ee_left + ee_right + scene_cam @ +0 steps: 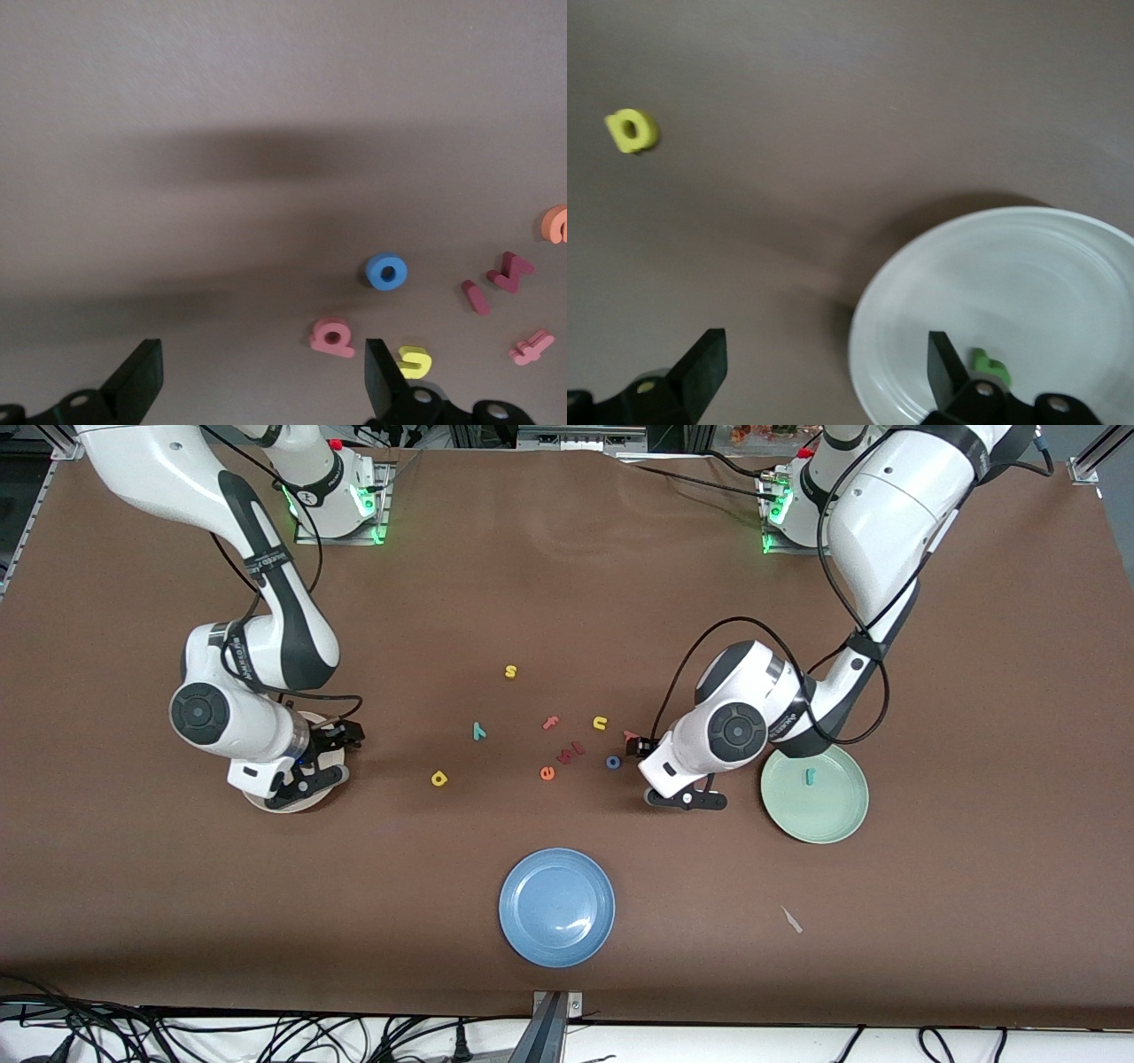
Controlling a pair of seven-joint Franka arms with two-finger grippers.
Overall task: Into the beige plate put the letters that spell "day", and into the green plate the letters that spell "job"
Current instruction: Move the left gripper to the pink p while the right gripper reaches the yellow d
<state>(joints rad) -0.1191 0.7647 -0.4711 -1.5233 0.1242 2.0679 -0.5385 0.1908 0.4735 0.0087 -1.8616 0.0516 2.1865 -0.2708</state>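
1. Two Franka arms work over a brown surface (567,584) strewn w/ tiny toy letters; both sets of fingers stand wide apart, holding nothing.
2. Right gripper (824,354) hangs over the beige plate (1028,266) at the right arm's end of the surface. The green a (990,363) lies in that plate, close to the middle.
3. Left gripper (261,367) hovers low over bare surface, just beside the green plate (842,824) on the side toward the loose letters. The teal j (808,777) lies inside that plate.
4. Not yet placed for "day": the yellow d (438,779) and the teal y (479,732), both on the surface between the beige plate and the middle cluster, the d nearer the front camera.
5. Not yet placed for "job": the blue o (386,272) and the pinkish-red b (332,337), close together near the left gripper.
6. Handling, as a guess: the letters look like foam or soft plastic, so very light, a bit squashy, not fragile, and lying flat and thin. Probably best to come straight down and pinch across the narrow width: the o across its ring, the b and d across the round bowl, the y across its stem. A light squeeze should do; being so light, they could skid or flip if nudged off-centre.
7. Other letters (s, f, u, e) and a blue plate (556,906) lie apart from this job.
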